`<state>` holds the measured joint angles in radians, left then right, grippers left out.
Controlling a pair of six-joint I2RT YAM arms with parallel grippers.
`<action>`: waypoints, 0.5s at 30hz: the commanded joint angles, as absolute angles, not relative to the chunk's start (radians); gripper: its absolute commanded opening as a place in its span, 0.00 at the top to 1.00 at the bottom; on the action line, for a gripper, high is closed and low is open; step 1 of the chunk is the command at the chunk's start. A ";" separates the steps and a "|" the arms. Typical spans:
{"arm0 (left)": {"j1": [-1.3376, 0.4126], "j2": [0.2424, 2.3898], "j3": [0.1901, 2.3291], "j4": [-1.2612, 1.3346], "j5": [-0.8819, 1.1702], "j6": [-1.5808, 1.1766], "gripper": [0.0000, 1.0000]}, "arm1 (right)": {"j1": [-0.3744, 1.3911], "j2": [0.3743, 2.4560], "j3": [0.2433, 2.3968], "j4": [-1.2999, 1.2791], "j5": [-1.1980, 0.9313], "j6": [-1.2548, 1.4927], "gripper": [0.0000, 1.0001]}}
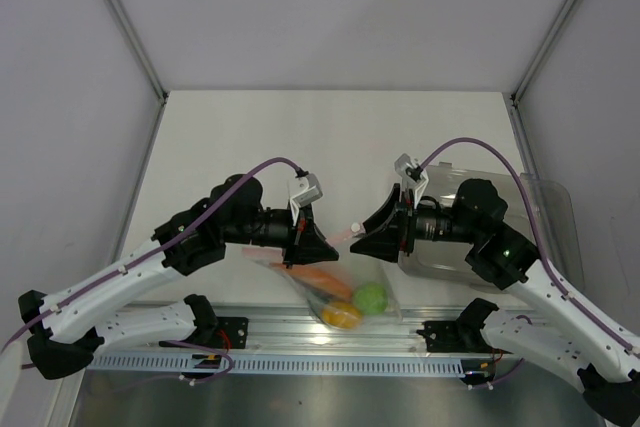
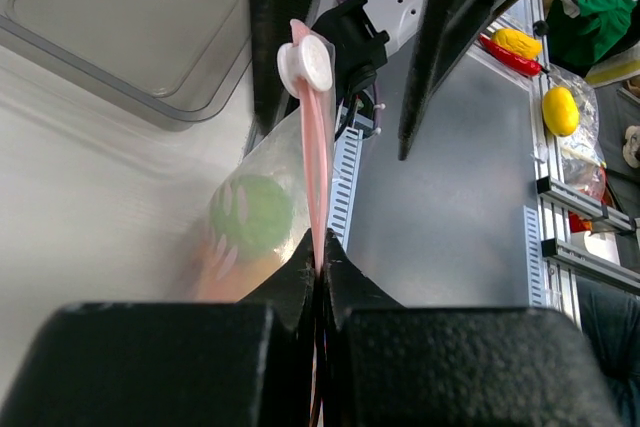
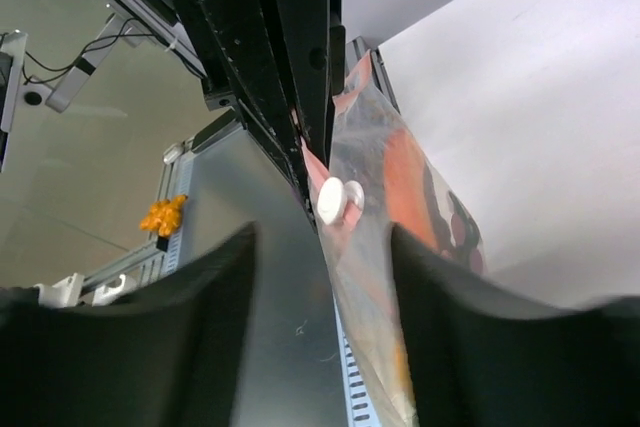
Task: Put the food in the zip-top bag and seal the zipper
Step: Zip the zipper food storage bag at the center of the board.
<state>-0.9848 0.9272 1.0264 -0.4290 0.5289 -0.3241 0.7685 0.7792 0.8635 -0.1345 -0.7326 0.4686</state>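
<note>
likely the right gripper [image 3: 322,239], spread open astride the white slider [image 3: 338,199], is the risk: an off-centre tug could rip the zipper [image 2: 315,167] from the left gripper [image 2: 320,272], pinched shut on it, dropping the zip-top bag [image 1: 388,299] hung between them, food [image 1: 371,297] inside.

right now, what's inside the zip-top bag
Visible through the zip-top bag: a green round fruit, a yellow-orange fruit and an orange-edged slice. Anything behind them is covered, so a fourth piece cannot be confirmed.
</note>
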 commanded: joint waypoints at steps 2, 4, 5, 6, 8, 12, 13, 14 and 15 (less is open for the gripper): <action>-0.977 0.904 1.016 -0.380 0.555 -0.342 0.99 | 0.769 0.779 0.851 -0.017 -0.755 0.506 0.58; -0.977 0.903 1.019 -0.382 0.552 -0.342 1.00 | 0.769 0.785 0.851 -0.012 -0.762 0.515 0.77; -0.977 0.900 1.017 -0.382 0.552 -0.342 0.99 | 0.769 0.787 0.851 -0.012 -0.767 0.515 0.80; -0.976 0.899 1.017 -0.382 0.552 -0.342 0.99 | 0.769 0.788 0.851 -0.015 -0.764 0.514 0.84; -0.977 0.894 1.019 -0.382 0.551 -0.345 0.99 | 0.767 0.788 0.850 -0.020 -0.756 0.512 0.98; -0.977 0.882 1.017 -0.380 0.542 -0.353 1.00 | 0.767 0.787 0.842 -0.014 -0.753 0.518 1.00; -0.977 0.882 1.020 -0.385 0.529 -0.354 0.99 | 0.769 0.787 0.842 -0.014 -0.752 0.522 1.00; -0.977 0.879 1.019 -0.385 0.522 -0.359 0.97 | 0.767 0.785 0.839 -0.014 -0.750 0.520 1.00; -0.977 0.870 1.022 -0.387 0.515 -0.362 0.97 | 0.769 0.784 0.838 -0.014 -0.750 0.520 1.00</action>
<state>-0.9840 0.9047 1.0161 -0.4282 0.5259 -0.3389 0.7685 0.7891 0.8444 -0.0647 -0.7467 0.5133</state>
